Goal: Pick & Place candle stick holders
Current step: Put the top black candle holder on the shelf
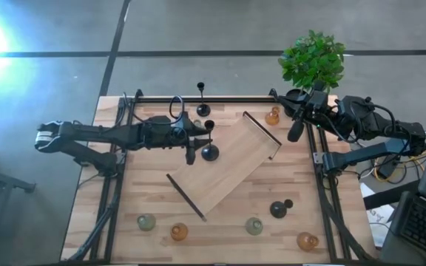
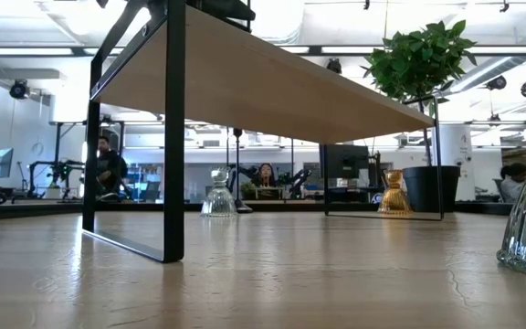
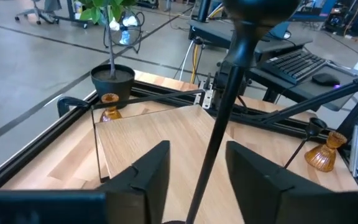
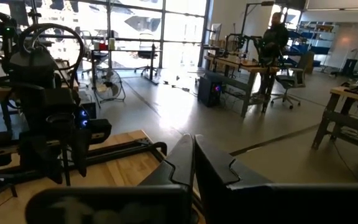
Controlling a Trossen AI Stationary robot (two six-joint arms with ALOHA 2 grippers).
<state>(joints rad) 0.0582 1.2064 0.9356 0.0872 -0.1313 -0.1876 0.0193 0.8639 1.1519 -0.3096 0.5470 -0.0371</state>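
- A black candle stick holder (image 3: 219,118) is seen in the left wrist view with its thin stem rising between the two dark fingers (image 3: 143,180) of the left gripper (image 1: 195,143); the jaws are parted, and contact with the stem cannot be confirmed, though a gap appears on each side.
- In the high view this holder's round base (image 1: 210,152) is found at the wooden shelf (image 1: 224,164), at its nine o'clock edge, just beside the left gripper.
- Another black holder (image 1: 201,89) is seen standing at the table's twelve o'clock edge, and a further black holder (image 1: 280,208) is placed at about five o'clock from the shelf.
- An amber glass holder (image 1: 273,115) is set near the shelf's one o'clock corner; along the six o'clock edge a pale green holder (image 1: 146,222), an amber one (image 1: 179,232), a second pale green one (image 1: 254,226) and a second amber one (image 1: 307,241) are spread out.
- The right gripper (image 1: 295,131) is held above the table near two o'clock, its fingers (image 4: 185,163) pressed together with nothing between them.
- The wooden table (image 1: 154,199) is framed by black rails; a potted plant (image 1: 312,60) is placed at its one o'clock corner.
- Beyond the table an open workshop is shown, with desks and a seated person (image 2: 266,175).
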